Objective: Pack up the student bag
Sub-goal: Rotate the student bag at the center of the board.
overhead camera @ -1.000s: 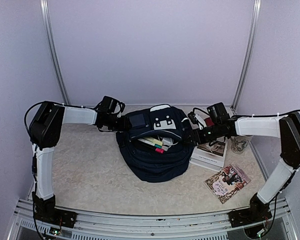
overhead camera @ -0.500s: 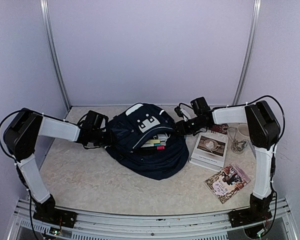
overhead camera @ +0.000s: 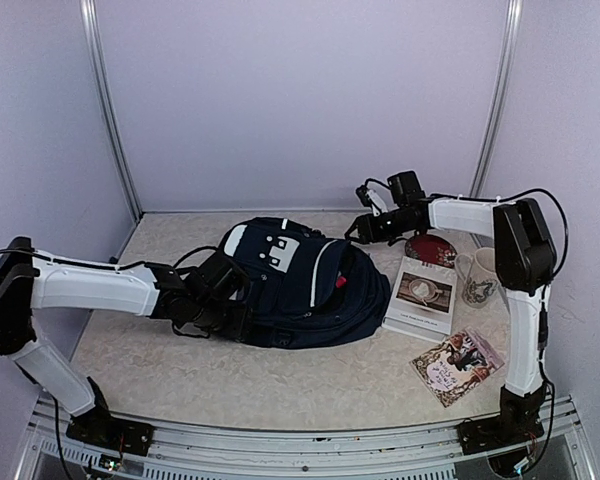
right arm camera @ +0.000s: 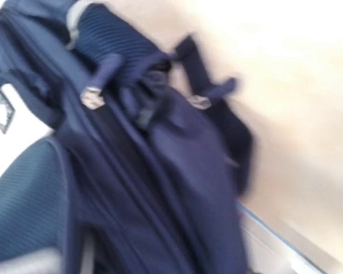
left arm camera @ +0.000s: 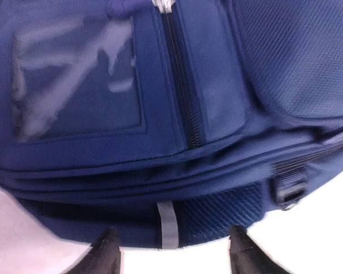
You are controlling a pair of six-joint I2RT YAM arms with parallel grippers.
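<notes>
1. The pale speckled stone-look table (overhead camera: 180,370) carries everything.
2. The student bag (overhead camera: 310,290), a large dark navy fabric backpack, lies slumped on its side at the table's middle, between the two arms. Its white patches face the back left, and a small red thing (overhead camera: 340,282) shows at its opening.
3. The left gripper (left arm camera: 176,254) reaches low across the table to the bag's left side. The left wrist view shows its black fingertips (left arm camera: 108,251) spread apart, clamping nothing. They are at the bag's edge, on either side of a small grey loop (left arm camera: 167,225).
4. The right gripper (overhead camera: 354,233) hangs just beside the bag's far right corner. Its own view is blurred, so whether its jaws are apart or closed cannot be told.
5. A white rectangular book with a coffee-cup cover (overhead camera: 420,295) lies just right of the bag.
6. A colourful thin booklet (overhead camera: 457,365) lies nearer the front right.
7. A pale patterned ceramic mug (overhead camera: 477,278) stands right of the book.
8. A dark red round disc (overhead camera: 430,248) lies behind the book, under the right arm.
</notes>
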